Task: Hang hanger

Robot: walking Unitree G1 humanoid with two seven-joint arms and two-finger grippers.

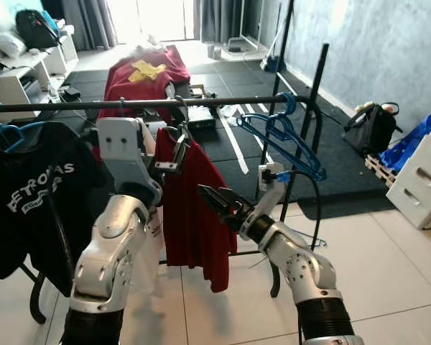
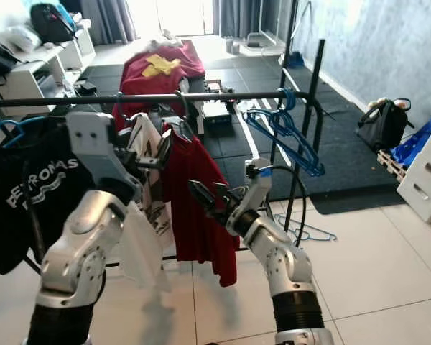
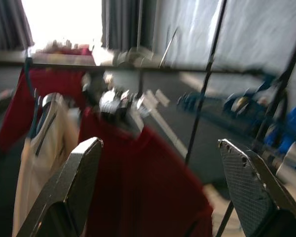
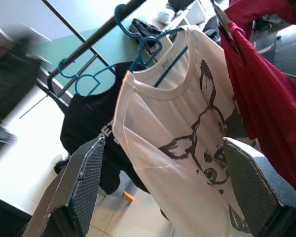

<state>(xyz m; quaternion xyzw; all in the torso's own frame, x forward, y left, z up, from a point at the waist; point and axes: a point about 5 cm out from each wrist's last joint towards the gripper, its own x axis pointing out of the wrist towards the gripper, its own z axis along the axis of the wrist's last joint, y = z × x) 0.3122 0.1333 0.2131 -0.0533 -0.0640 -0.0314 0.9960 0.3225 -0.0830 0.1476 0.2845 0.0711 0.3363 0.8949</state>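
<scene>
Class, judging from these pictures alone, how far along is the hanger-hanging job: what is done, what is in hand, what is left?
Done: the red shirt, the white shirt and the black shirt hang on the rail.

In hand: nothing. The left gripper, by the red shirt's hanger, and the right gripper, in front of the red shirt, both have their jaws open and empty.

Left: probably only drawing the arms back. Empty blue hangers hang at the rail's right end.

A black rail (image 2: 201, 96) carries a red shirt (image 2: 197, 208), a black shirt (image 2: 29, 194) and empty blue hangers (image 2: 287, 129). The left gripper (image 2: 154, 147) is raised beside the red shirt's collar. The right gripper (image 2: 208, 198) has its fingers apart in front of the red cloth.
</scene>
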